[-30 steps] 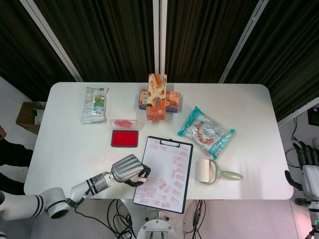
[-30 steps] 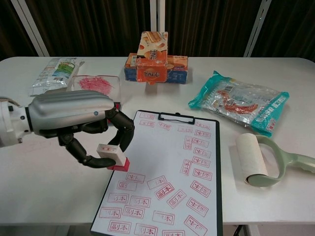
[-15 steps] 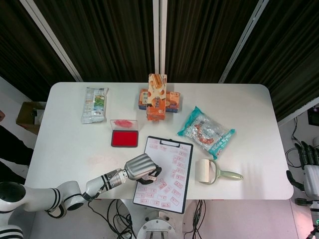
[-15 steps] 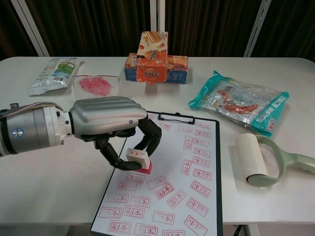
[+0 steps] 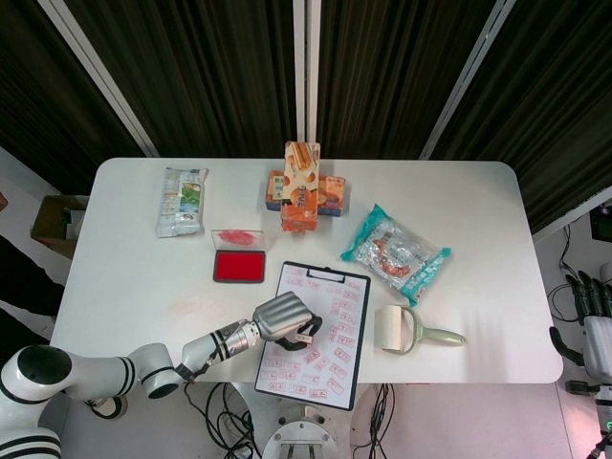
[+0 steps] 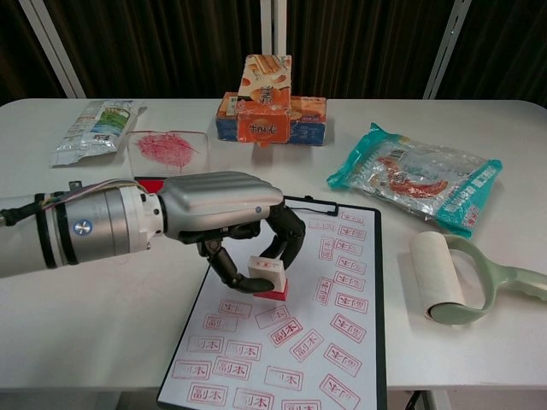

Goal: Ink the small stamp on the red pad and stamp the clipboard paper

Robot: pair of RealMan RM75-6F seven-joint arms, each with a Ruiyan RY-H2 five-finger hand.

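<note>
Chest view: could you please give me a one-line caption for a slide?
The left hand holds the small stamp over the clipboard paper, already covered in red imprints.

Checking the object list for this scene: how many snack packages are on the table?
4. A green-white bag at back left, two orange boxes at back centre, one upright across one lying flat, and a teal bag right of the clipboard.

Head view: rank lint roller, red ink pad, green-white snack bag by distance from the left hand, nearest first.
From the left hand, which holds the small stamp over the clipboard:
1. Red ink pad, up and to its left.
2. Lint roller, across the clipboard to its right; only slightly farther than the pad.
3. Green-white snack bag, far back-left corner.
</note>
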